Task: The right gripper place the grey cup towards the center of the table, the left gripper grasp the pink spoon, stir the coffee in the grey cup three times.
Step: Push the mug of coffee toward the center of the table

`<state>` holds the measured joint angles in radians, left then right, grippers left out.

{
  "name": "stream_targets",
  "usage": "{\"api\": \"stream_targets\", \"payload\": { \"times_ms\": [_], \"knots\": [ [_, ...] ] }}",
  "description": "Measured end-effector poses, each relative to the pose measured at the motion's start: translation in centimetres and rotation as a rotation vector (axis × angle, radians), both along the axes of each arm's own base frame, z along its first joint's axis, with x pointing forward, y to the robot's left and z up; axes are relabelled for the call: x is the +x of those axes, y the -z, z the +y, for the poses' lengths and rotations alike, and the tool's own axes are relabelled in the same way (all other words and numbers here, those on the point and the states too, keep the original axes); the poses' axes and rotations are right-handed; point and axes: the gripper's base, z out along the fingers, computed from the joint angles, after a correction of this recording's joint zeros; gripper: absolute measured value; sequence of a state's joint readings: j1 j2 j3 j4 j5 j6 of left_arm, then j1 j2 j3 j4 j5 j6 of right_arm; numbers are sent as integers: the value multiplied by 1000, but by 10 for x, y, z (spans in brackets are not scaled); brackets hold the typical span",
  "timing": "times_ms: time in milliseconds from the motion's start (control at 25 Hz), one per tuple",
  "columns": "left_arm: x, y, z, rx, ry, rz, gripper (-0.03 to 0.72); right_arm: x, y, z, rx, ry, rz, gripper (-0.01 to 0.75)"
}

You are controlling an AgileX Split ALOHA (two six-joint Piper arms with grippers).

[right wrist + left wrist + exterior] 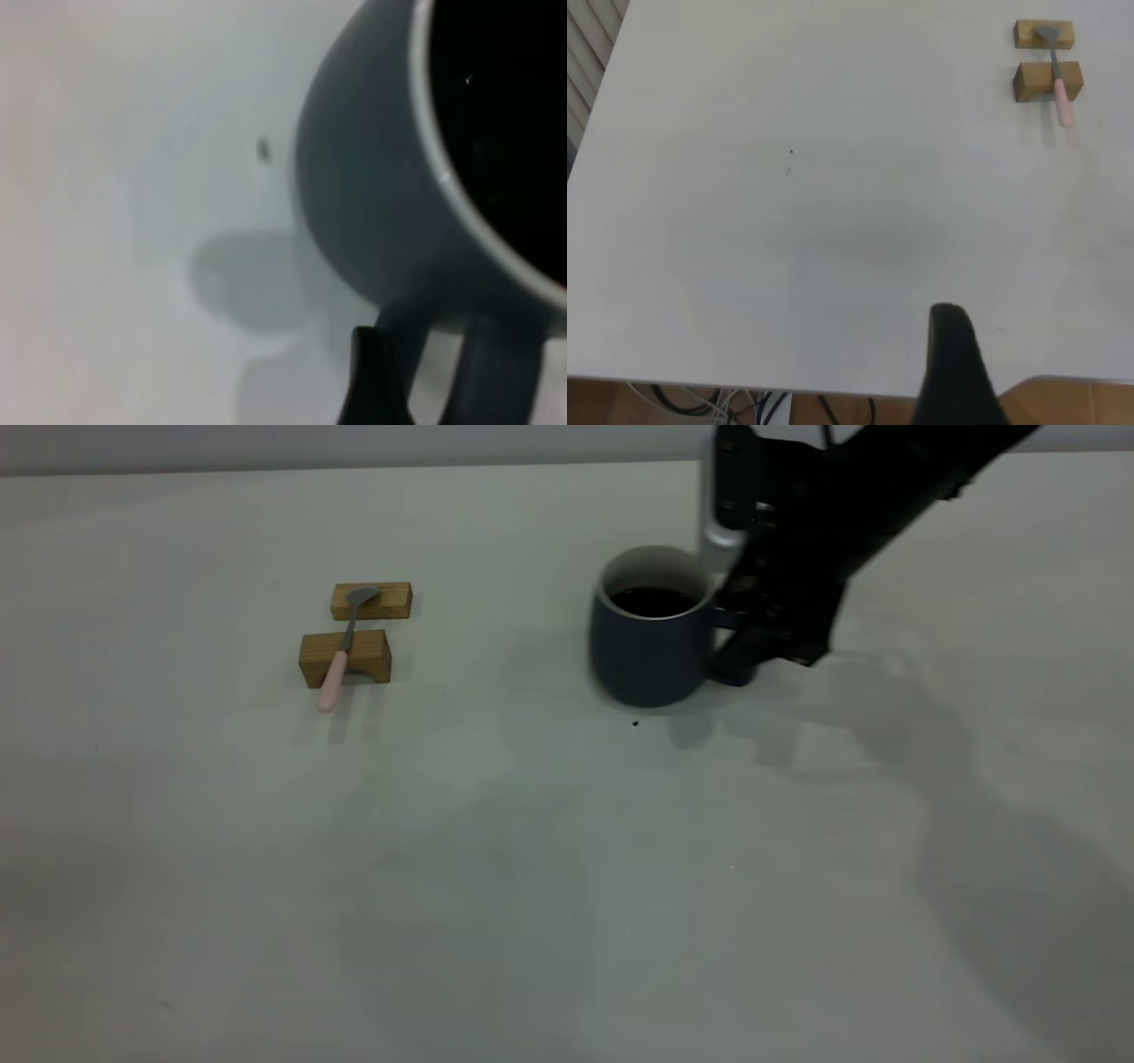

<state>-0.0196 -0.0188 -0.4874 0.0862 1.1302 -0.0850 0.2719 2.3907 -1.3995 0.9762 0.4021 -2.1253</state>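
Note:
The grey cup stands upright on the table right of middle, holding dark coffee. A tiny dark speck lies just in front of it. My right gripper is at the cup's right side, shut around the handle, with one black finger against it. The pink spoon lies across two tan wooden blocks at the left, bowl on the far block. A black part of my left gripper hangs over the table's edge, far from the spoon.
The table's edge shows in the left wrist view, with cables and a wooden floor beyond it. The right arm reaches in from the upper right and casts shadows on the right of the table.

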Motion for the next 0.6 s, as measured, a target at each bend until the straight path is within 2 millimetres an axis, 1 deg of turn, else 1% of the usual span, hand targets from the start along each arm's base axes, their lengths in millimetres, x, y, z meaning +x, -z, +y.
{"api": "stream_targets", "payload": {
  "times_ms": [200, 320, 440, 520, 600],
  "knots": [
    [0, 0, 0, 0, 0, 0, 575, 3, -11, 33, 69, 4, -29, 576],
    [0, 0, 0, 1, 0, 0, 575, 1, -11, 50, 92, -5, -30, 576],
    [0, 0, 0, 1, 0, 0, 575, -3, -10, 57, 95, -18, -24, 576],
    [0, 0, 0, 1, 0, 0, 575, -3, -10, 58, 102, -7, -14, 576],
    [0, 0, 0, 1, 0, 0, 575, -2, -17, 58, 124, 35, -1, 576]
  ]
}}
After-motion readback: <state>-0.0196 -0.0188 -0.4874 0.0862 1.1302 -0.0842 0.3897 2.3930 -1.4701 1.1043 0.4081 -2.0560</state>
